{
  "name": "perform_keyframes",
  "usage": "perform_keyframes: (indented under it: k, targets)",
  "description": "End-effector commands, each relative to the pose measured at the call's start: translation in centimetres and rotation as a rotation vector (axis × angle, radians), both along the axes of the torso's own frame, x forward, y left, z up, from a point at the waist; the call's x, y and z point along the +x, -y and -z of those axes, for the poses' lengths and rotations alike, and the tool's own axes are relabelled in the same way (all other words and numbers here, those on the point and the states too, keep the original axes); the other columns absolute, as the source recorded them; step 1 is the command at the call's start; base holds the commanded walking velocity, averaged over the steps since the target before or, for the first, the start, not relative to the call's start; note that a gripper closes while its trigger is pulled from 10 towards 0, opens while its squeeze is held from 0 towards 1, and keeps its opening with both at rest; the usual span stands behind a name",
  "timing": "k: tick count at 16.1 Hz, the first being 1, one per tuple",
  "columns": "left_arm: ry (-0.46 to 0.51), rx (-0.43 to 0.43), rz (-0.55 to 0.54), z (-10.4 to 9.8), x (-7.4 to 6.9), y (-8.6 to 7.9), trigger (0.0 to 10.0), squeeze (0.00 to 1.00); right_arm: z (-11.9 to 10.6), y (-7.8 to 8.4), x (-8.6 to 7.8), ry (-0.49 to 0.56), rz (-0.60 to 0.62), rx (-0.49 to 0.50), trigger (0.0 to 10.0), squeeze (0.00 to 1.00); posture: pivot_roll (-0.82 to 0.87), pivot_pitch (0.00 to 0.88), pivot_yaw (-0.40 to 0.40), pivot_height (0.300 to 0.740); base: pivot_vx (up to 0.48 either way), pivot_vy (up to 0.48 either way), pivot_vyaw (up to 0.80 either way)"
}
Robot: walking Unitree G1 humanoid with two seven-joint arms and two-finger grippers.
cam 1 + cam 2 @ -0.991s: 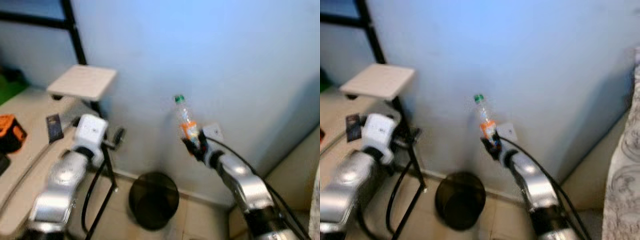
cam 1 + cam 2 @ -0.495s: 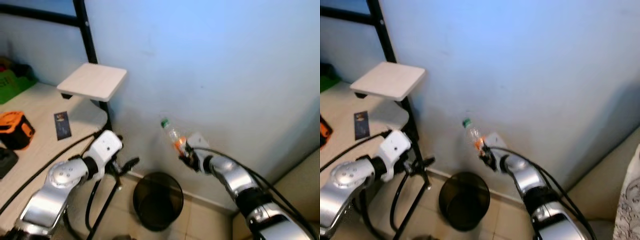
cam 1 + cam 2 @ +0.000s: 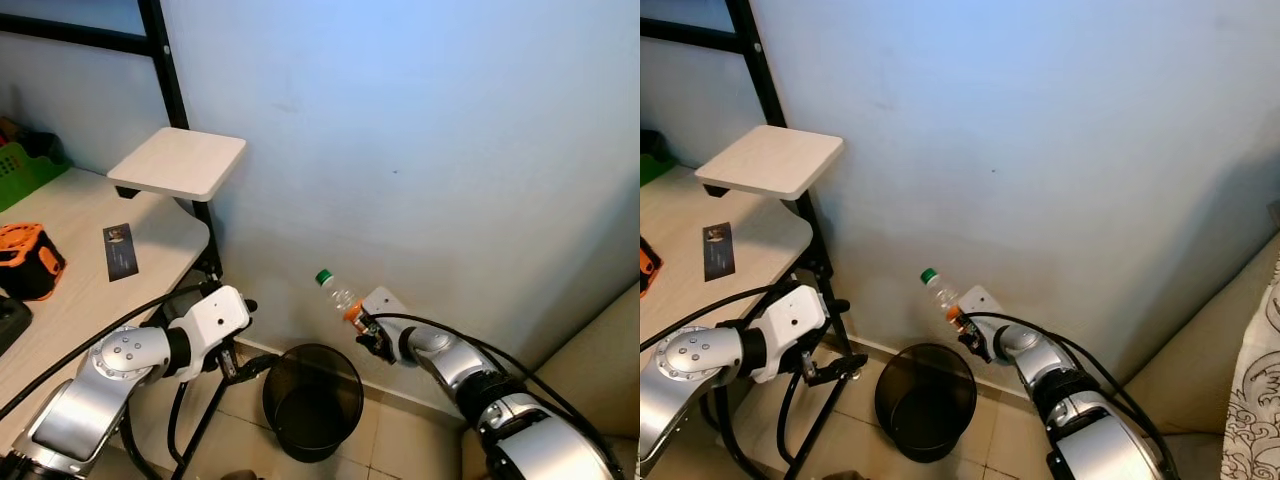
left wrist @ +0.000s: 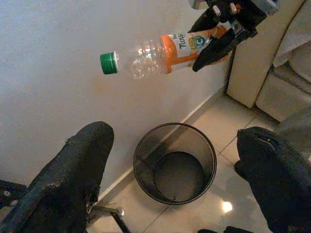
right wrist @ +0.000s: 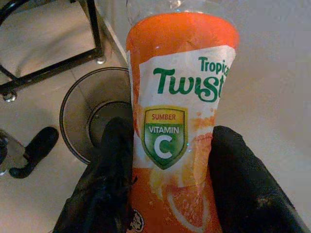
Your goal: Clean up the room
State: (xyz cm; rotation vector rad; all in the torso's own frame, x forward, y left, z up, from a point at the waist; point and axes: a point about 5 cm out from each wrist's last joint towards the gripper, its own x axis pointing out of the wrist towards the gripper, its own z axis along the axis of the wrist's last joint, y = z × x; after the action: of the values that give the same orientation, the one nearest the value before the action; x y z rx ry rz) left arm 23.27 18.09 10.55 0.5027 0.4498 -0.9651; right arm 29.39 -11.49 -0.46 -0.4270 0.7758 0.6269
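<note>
My right pincer (image 3: 366, 334) is clenched on the bottle (image 3: 340, 298), both fingers (image 5: 109, 170) pressed against its orange label near the base, so the green cap points up and away toward the wall. I hold it out above the bin (image 3: 312, 398), a little toward the rim's right side, because an empty bottle belongs in there and letting go from here should, I judge, drop it in or close. The bin stands on the floor against the wall, beside the black frame leg of the surface (image 3: 90, 290). My left pincer (image 3: 245, 366) hangs low near that leg, spread wide and holding nothing, touching nothing that I can see.
</note>
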Motion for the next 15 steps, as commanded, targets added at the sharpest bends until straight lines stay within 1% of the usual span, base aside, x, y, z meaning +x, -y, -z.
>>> perform_keyframes:
  k: [1,2,3,4,5,10,12,15]
  targets:
    - [-0.010,0.020,0.015,0.2,-0.3,-0.1,10.0,0.00,-0.9,-0.6,0.8,0.027,-0.026,0.029,10.0,0.00,0.03,0.000,-0.042,0.740,0.000,0.000,0.00]
    - [-0.011,0.020,0.016,0.2,-0.2,-0.1,10.0,0.00,-0.9,-0.7,0.8,0.023,-0.031,0.037,10.0,0.00,0.03,0.000,-0.040,0.740,0.000,0.000,0.00]
    - [-0.012,0.020,0.018,0.2,-0.2,-0.1,10.0,0.00,-0.9,-0.9,0.8,0.020,-0.036,0.048,10.0,0.35,0.03,0.000,-0.040,0.740,0.000,0.000,0.00]
    - [-0.011,0.022,0.021,0.2,-0.1,-0.1,10.0,0.00,-0.9,-1.0,0.8,0.014,-0.040,0.065,10.0,0.75,0.03,0.000,-0.041,0.740,0.000,0.000,0.00]
    - [-0.010,0.022,0.022,0.1,-0.1,-0.1,10.0,0.00,-0.9,-1.2,0.8,0.006,-0.038,0.080,10.0,1.00,0.03,0.000,-0.042,0.740,0.000,0.000,0.00]
    - [-0.009,0.021,0.023,0.0,0.0,-0.1,10.0,0.00,-0.5,-1.6,0.2,-0.045,-0.071,0.123,10.0,1.00,0.03,0.000,-0.038,0.740,0.000,0.000,0.00]
    - [-0.005,0.022,0.025,-0.1,0.1,-0.1,10.0,0.00,-0.3,-1.7,0.0,-0.062,-0.059,0.165,10.0,1.00,0.03,0.000,-0.036,0.740,0.000,0.000,0.00]
    - [-0.005,0.023,0.024,-0.1,0.1,0.0,10.0,0.00,-0.2,-1.6,-0.2,-0.071,-0.036,0.190,10.0,1.00,0.04,0.000,-0.036,0.740,0.000,0.000,0.00]
